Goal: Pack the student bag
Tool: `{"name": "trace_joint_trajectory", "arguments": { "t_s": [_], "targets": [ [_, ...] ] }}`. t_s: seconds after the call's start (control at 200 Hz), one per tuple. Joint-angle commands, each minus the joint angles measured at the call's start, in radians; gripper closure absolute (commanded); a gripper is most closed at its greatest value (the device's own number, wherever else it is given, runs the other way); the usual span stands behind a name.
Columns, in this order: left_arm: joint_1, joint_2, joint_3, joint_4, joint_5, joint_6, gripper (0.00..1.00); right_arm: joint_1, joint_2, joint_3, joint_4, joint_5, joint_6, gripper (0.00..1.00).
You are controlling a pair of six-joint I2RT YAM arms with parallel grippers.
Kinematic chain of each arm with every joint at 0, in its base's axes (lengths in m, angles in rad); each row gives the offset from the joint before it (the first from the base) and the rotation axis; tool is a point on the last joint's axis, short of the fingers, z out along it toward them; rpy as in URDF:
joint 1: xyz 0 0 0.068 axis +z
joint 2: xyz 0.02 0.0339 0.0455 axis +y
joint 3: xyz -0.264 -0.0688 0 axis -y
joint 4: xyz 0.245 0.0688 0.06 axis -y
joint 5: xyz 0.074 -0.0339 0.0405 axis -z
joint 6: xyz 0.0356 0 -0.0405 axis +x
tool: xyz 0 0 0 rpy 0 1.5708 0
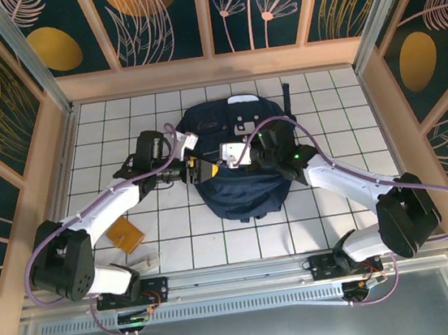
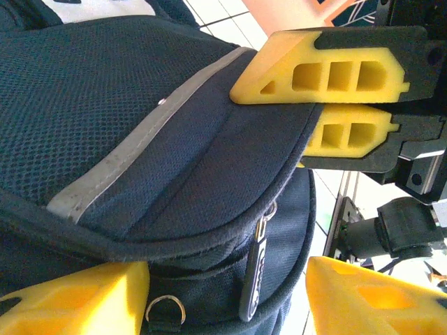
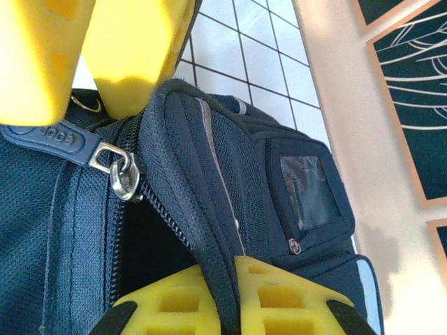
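Both arms reach inward over the surface and meet above the bag, which lies at its middle. The right fingers are clenched on the bag's piped flap edge. The left fingers are released, spread either side of the zip pull. The zip gapes open, and the inside is too dark to tell.

Blocked mid-surface by bag, set close to the back wall. Crowded over its top: left claw gaping astride the edge, right claw clamped on the bag, tips nearly meeting. Open tiles right of bag and along the front; front left narrowed by flat orange piece and small white piece
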Motion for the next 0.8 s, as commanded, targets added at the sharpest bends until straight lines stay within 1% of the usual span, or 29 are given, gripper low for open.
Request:
{"name": "trace_joint_trajectory", "arguments": {
  "t_s": [0.0,0.065,0.095,0.14,0.16,0.24,0.35,0.47,0.53,0.591,0.701,0.726,0.771,0.796],
  "targets": [
    [-0.026,0.031,0.035,-0.011,0.034,0.002,0.50,0.006,-0.003,0.058,0.061,-0.031,0.016,1.00],
    [-0.035,0.050,0.040,0.001,0.080,0.001,0.60,0.008,-0.003,0.059,0.061,-0.030,0.015,1.00],
    [-0.038,0.057,0.042,0.004,0.100,0.003,0.63,0.007,-0.001,0.060,0.062,-0.030,0.015,1.00],
    [-0.040,0.063,0.046,0.006,0.113,0.004,0.71,0.009,0.003,0.060,0.063,-0.028,0.014,1.00],
    [-0.040,0.065,0.045,0.006,0.118,0.004,0.72,0.009,0.005,0.061,0.062,-0.028,0.014,1.00],
    [-0.042,0.064,0.047,0.008,0.131,0.012,0.73,0.010,0.010,0.064,0.060,-0.026,0.010,1.00],
    [-0.042,0.053,0.035,0.060,0.209,-0.010,0.73,0.010,0.016,0.065,0.058,-0.020,0.005,1.00],
    [-0.042,0.050,0.030,0.067,0.248,-0.013,0.67,0.011,0.018,0.061,0.059,-0.014,0.000,1.00],
    [-0.042,0.054,0.030,0.049,0.242,-0.008,0.60,0.011,0.019,0.061,0.058,-0.010,0.001,1.00],
    [-0.042,0.059,0.032,0.028,0.230,0.009,0.57,0.011,0.021,0.063,0.057,-0.008,0.001,1.00],
    [-0.043,0.063,0.028,0.038,0.200,0.006,0.60,0.014,0.023,0.069,0.052,-0.011,0.002,1.00],
    [-0.044,0.064,0.026,0.051,0.210,-0.005,0.62,0.015,0.023,0.071,0.051,-0.011,0.001,1.00],
    [-0.047,0.071,0.024,0.080,0.232,-0.028,0.69,0.018,0.024,0.070,0.051,-0.008,0.000,1.00],
    [-0.051,0.077,0.028,0.086,0.242,-0.032,0.71,0.019,0.025,0.072,0.051,-0.007,-0.001,1.00]
  ]
}}
